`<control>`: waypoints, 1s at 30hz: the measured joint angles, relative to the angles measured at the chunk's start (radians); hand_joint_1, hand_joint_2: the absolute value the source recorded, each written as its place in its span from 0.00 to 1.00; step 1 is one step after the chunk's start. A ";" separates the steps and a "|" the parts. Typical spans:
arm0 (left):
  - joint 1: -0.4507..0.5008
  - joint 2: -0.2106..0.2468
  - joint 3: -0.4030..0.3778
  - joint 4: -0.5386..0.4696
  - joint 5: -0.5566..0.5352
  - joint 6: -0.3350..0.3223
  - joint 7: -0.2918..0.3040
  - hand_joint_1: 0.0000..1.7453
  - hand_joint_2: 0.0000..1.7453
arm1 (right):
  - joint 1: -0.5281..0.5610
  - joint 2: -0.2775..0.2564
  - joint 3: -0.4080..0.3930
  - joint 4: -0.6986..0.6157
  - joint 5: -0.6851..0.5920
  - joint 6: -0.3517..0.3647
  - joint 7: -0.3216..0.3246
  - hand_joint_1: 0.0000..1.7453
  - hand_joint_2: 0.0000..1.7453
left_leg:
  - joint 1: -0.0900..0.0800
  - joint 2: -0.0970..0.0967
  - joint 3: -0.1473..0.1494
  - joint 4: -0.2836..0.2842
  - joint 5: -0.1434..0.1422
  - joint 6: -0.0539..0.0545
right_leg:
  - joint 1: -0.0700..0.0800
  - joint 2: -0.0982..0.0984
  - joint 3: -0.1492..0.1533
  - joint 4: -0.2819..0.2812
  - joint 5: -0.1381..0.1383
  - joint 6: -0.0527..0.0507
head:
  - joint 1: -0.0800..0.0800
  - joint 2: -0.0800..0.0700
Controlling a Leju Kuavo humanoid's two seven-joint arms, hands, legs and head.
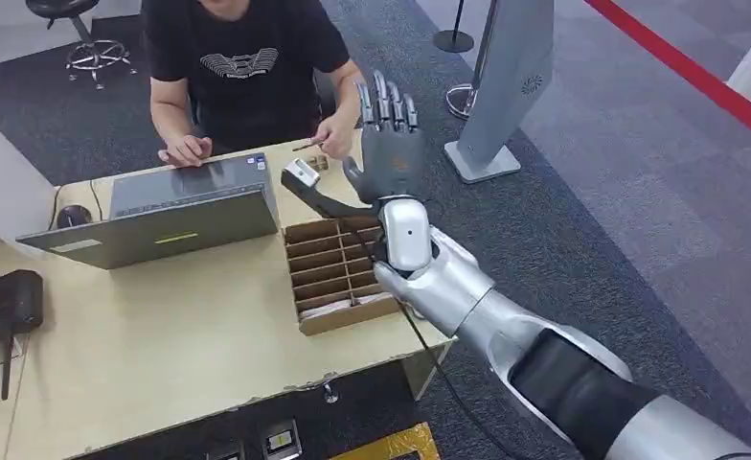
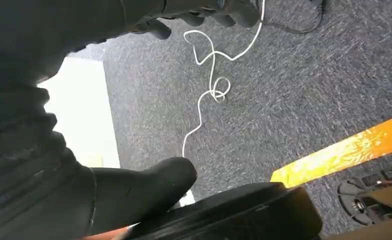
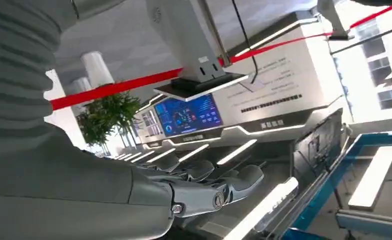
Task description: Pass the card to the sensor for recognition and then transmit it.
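Above the far right corner of the tan table, the robot's right hand is raised with its palm side away from the head camera and its fingers straight and spread, holding nothing; the right wrist view shows the same fingers stretched out flat. Just beyond that hand, a seated person in a black shirt pinches a thin dark card in one hand at the table's far edge, close to the robot's fingers but apart from them; their other hand rests behind a grey laptop. Near the card, a small white-faced sensor sits on a dark angled arm beside the thumb. Below it stands a brown slotted card box with several pale cards in its nearest slots. At the table's left edge lies a black device. The left hand hangs over grey carpet with a white cable on it; whether its fingers are curled or loose I cannot tell.
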 joint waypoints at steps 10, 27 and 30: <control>0.023 0.005 0.000 0.000 -0.009 0.001 0.013 0.00 1.00 | 0.244 -0.075 -0.241 -0.207 0.155 -0.016 0.013 0.00 1.00 | 0.000 -0.001 0.000 0.000 -0.001 0.000 | 0.000 -0.001 0.000 -0.001 0.000 0.000 | 0.000 0.000; 0.032 0.005 0.000 0.000 -0.018 0.003 0.020 0.00 1.00 | 0.565 -0.142 -0.751 -0.596 0.005 -0.017 -0.065 0.00 1.00 | -0.001 0.004 0.000 0.000 -0.001 0.001 | -0.001 0.003 0.000 -0.001 0.000 0.000 | 0.000 0.000; 0.032 0.002 0.000 0.000 -0.029 0.006 0.021 0.00 1.00 | 0.576 -0.109 -0.843 -0.595 -0.052 -0.016 -0.228 0.00 1.00 | -0.001 0.004 0.001 0.000 -0.001 0.001 | -0.001 0.003 -0.001 -0.001 0.000 0.001 | 0.000 0.000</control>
